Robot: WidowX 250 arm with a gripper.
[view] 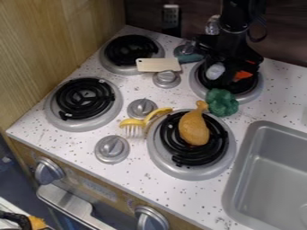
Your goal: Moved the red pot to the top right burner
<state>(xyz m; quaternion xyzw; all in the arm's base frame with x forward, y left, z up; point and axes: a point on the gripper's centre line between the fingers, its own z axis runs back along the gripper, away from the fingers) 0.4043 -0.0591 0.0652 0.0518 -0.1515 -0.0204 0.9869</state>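
While the pincer (231,72) is hanging over the top right burner (253,93), its grip impossible to tell, an orange-red patch (243,75), perhaps the red pot, is showing close beneath, toward the sink (241,161).

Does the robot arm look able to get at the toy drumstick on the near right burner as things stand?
Probably yes: nothing covers the drumstick, though the green broccoli beside its narrow end may crowd the arm on a low approach.

No text, labels or numbers can be read
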